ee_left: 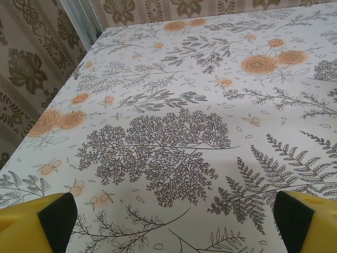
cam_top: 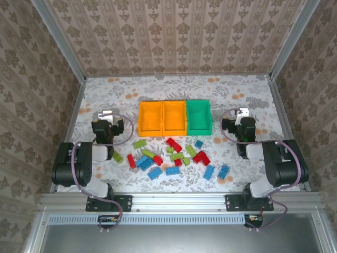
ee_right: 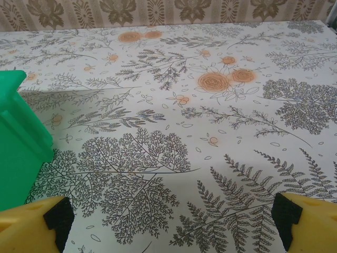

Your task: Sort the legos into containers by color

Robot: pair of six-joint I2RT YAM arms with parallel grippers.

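Three joined containers stand at the table's middle back: two orange bins (cam_top: 162,118) and one green bin (cam_top: 199,116), all looking empty. The legos (cam_top: 174,157) lie scattered in front of them, red, blue and lime green, several of each. My left gripper (cam_top: 108,120) rests left of the orange bins, open, with bare tablecloth between its yellow fingertips (ee_left: 39,226). My right gripper (cam_top: 239,118) sits right of the green bin, open, nothing between its fingertips (ee_right: 308,221). The green bin's wall (ee_right: 18,142) shows at the left of the right wrist view.
A floral tablecloth (cam_top: 105,95) covers the table. Metal frame posts (cam_top: 71,113) and patterned walls close in the left, right and back sides. One lime brick (cam_top: 117,156) lies close to the left arm.
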